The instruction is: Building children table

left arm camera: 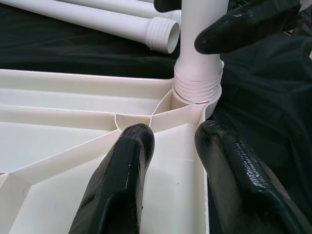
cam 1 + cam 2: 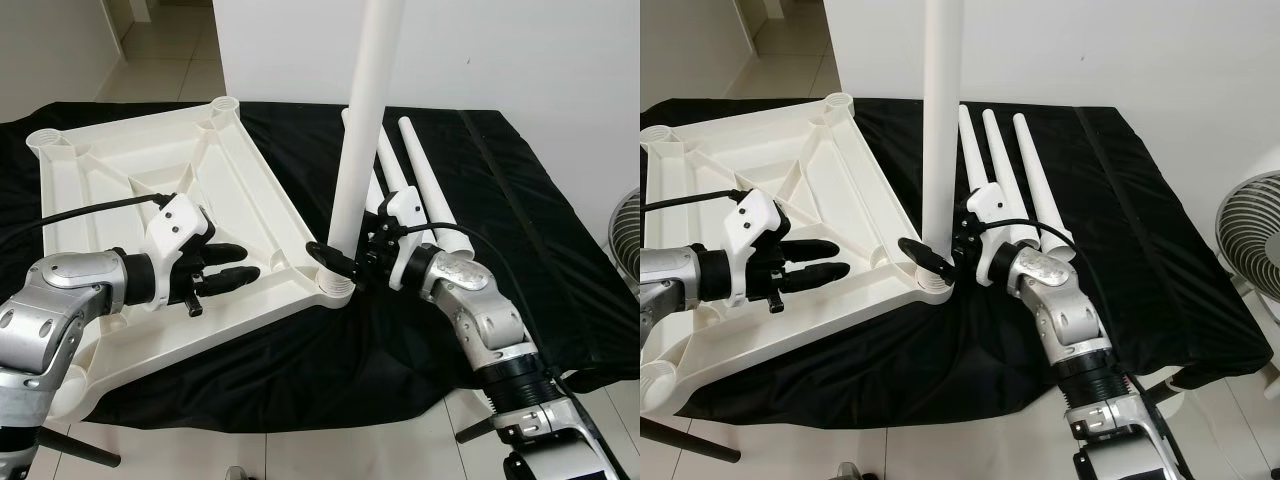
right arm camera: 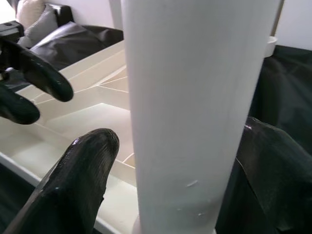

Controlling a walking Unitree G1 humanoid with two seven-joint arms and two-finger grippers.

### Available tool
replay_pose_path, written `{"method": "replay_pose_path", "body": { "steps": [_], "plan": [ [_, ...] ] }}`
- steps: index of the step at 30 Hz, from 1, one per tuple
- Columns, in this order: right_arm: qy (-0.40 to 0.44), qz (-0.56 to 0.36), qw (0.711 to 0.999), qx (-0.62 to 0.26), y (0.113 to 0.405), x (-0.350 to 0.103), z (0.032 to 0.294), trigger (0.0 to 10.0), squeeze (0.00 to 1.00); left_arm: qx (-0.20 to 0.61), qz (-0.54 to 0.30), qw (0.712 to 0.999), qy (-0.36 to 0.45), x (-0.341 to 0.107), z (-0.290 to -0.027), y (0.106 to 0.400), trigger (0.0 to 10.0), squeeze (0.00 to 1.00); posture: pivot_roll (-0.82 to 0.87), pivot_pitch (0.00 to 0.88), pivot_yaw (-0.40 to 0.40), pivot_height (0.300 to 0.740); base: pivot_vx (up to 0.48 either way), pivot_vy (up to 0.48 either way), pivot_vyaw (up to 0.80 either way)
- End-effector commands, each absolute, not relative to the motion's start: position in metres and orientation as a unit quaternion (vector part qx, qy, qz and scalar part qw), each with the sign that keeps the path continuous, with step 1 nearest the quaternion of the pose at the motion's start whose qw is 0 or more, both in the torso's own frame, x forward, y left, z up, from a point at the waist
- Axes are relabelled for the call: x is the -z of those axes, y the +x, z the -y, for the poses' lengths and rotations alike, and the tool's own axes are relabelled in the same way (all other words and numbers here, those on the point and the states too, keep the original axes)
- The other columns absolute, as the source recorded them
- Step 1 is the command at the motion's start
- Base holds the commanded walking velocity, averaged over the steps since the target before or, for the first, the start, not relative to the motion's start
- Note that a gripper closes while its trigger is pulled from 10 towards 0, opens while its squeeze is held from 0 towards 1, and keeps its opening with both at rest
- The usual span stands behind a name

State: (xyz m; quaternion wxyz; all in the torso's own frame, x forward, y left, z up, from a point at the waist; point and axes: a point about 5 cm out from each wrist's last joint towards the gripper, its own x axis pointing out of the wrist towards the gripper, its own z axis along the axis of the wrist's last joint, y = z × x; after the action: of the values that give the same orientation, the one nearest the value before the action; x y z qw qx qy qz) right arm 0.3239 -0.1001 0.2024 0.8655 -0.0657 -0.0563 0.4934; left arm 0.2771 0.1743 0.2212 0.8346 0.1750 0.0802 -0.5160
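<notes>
Right gripper (image 2: 335,258) open around upright white leg (image 2: 362,130) w/ its base in tabletop (image 2: 120,200) corner socket; left gripper (image 2: 228,266) released, fingers apart over tabletop underside; spare legs (image 2: 1025,170) on black cloth (image 2: 1160,250).

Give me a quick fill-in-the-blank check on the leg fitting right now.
1. The right gripper is open around the ____ white plastic leg.
2. That leg stands in a corner ____ of the upturned white plastic tabletop.
3. ____ more white tapered legs lie on the black cloth.
4. The left gripper is ____.

Missing: upright; socket; Three; open
</notes>
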Motion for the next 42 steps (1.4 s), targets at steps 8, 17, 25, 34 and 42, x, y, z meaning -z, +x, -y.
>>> {"method": "replay_pose_path", "body": {
  "steps": [8,17,25,34,42],
  "plan": [
    [-0.050,0.031,0.853,-0.519,0.326,-0.200,0.102,0.0,0.00,0.490,-0.073,0.849,0.180,-0.222,-0.175,0.278,10.0,0.00,0.04,0.093,0.005,0.740,0.000,0.000,0.00],
    [-0.053,0.005,0.854,-0.517,0.327,-0.189,0.101,0.0,0.00,0.490,-0.074,0.850,0.181,-0.223,-0.176,0.277,10.0,0.00,0.04,0.099,0.008,0.740,0.000,0.000,0.00],
    [-0.068,-0.008,0.829,-0.556,0.311,-0.173,0.101,0.0,0.00,0.490,-0.077,0.849,0.180,-0.223,-0.176,0.276,10.0,0.00,0.04,0.106,0.014,0.740,0.000,0.000,0.00],
    [-0.111,-0.002,0.833,-0.543,0.315,-0.169,0.105,0.0,0.00,0.491,-0.077,0.848,0.181,-0.223,-0.175,0.277,10.0,0.00,0.04,0.106,0.014,0.740,0.000,0.000,0.00],
    [-0.058,-0.023,0.846,-0.529,0.317,-0.163,0.105,0.0,0.00,0.490,-0.080,0.849,0.183,-0.223,-0.176,0.276,10.0,0.00,0.04,0.111,0.016,0.740,0.000,0.000,0.00]
  ]
}}
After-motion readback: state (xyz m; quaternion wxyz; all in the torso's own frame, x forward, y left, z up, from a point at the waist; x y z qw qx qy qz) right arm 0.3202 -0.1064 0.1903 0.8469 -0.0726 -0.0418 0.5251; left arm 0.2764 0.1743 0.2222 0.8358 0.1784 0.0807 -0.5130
